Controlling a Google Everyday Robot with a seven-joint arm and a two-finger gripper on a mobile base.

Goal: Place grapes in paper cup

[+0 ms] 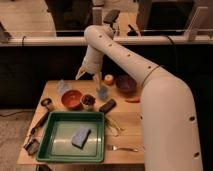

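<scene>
White-cased, the gripper (87,75) hangs over the table's far side, above and behind the cup (88,106), its jaws spread with nothing between them. The grapes (88,100) show as a dark mass inside the cup's mouth, so the placing looks done and the raised, emptied gripper fits that. The cup is hemmed in: bowl (72,99) touching on one side, blue cup (102,93) just behind, dark block (107,105) beside, tray (73,116) rim in front. Open room lies only upward.
</scene>
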